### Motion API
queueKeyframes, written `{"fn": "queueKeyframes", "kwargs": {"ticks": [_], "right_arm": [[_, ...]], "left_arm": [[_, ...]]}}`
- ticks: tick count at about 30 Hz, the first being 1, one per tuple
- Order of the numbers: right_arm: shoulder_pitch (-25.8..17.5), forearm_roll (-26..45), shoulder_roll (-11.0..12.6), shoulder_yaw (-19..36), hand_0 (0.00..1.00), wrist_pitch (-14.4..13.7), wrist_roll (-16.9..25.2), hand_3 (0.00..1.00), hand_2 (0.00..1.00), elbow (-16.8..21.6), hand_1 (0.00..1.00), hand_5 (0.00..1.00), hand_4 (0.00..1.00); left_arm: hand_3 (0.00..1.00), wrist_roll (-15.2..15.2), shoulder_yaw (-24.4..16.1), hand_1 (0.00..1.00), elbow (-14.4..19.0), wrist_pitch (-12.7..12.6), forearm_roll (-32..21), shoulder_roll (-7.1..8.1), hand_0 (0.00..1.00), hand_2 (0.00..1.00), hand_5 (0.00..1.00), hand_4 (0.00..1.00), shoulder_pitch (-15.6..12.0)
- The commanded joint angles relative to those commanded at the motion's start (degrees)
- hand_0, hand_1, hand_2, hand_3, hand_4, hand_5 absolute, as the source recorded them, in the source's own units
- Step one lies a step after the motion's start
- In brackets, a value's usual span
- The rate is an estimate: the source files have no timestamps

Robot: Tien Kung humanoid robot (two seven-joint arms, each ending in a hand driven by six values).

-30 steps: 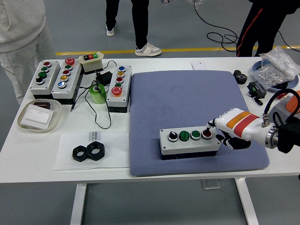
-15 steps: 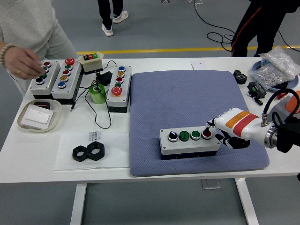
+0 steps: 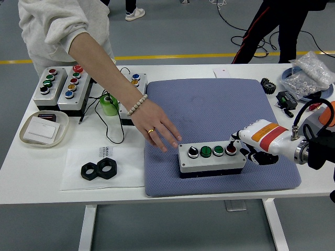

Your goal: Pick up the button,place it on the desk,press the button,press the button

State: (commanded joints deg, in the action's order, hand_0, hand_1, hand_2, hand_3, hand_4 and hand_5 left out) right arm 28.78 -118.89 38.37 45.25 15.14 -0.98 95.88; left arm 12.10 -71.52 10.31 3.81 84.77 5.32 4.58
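person's hand (image 3: 157, 128) has reached grey four-button box (image 3: 211, 158).

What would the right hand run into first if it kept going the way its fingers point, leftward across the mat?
The right hand already sits at the red button on the button box, so it meets that first. Further along, probably the person's hand by the box's left end, though its height is unclear.
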Motion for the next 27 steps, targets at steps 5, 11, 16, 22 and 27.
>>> {"fn": "queueKeyframes", "kwargs": {"ticks": [5,11,16,22,27], "right_arm": [[-0.5,-0.5,-0.3,0.3,0.209,-0.1,0.0,0.657,0.112,0.0,0.056,0.002,0.415],[-1.0,-1.0,-0.7,0.1,0.209,0.1,0.1,0.656,0.111,-0.2,0.056,0.002,0.415],[-1.2,-1.3,-0.9,-0.1,0.206,0.2,0.1,0.654,0.11,-0.3,0.054,0.002,0.414],[-0.6,-1.4,-0.8,0.2,0.206,0.1,0.1,0.652,0.109,-0.9,0.052,0.002,0.415],[-0.2,-1.2,-0.8,0.5,0.207,0.2,0.1,0.652,0.11,-1.0,0.053,0.002,0.413]], "left_arm": [[0.831,0.0,0.0,0.911,0.0,0.0,0.2,0.01,0.744,0.959,0.998,0.56,0.0],[0.832,0.0,-0.2,0.911,0.0,0.1,0.5,-0.02,0.745,0.958,0.998,0.56,-0.2],[0.833,0.1,-0.4,0.911,0.0,0.1,0.9,-0.02,0.746,0.959,0.998,0.561,-0.3],[0.833,0.2,-0.7,0.91,0.0,0.1,1.4,0.0,0.746,0.958,0.998,0.563,-0.4],[0.833,0.2,-0.8,0.911,0.0,0.2,1.6,0.04,0.745,0.958,0.998,0.564,-0.5]]}}
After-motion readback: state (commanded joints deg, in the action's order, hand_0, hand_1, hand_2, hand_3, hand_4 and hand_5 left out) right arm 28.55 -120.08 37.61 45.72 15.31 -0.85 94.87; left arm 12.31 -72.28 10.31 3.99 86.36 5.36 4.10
